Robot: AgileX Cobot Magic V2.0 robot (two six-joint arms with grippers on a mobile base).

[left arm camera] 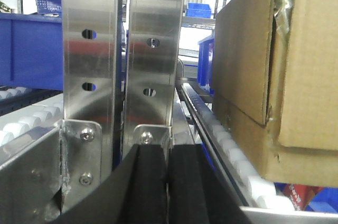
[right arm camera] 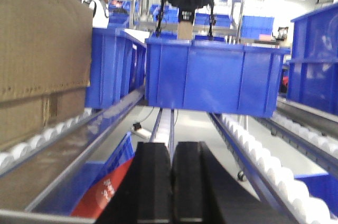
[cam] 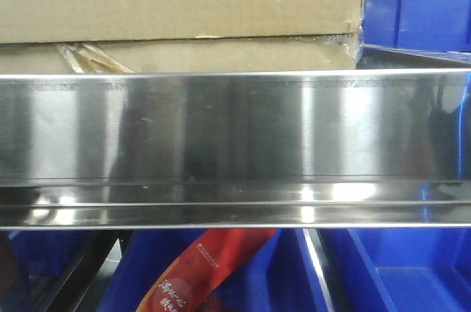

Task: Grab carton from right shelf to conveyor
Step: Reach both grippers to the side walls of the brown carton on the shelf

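Observation:
The carton (cam: 176,3), plain brown cardboard with a narrow lower band, stands on the shelf behind its broad brushed-steel front rail (cam: 235,128). In the left wrist view the carton (left arm camera: 280,76) rests on white rollers to the right of my left gripper (left arm camera: 168,150). That gripper's black fingers are pressed together with nothing between them, just in front of two steel uprights (left arm camera: 153,49). In the right wrist view the carton (right arm camera: 37,49) sits at the left, apart from my right gripper (right arm camera: 171,147), which is shut and empty. The conveyor is out of view.
Blue plastic bins (cam: 419,3) stand right of the carton and one large bin (right arm camera: 211,76) sits ahead of the right gripper on roller tracks (right arm camera: 264,166). A lower blue bin holds a red packet (cam: 213,268).

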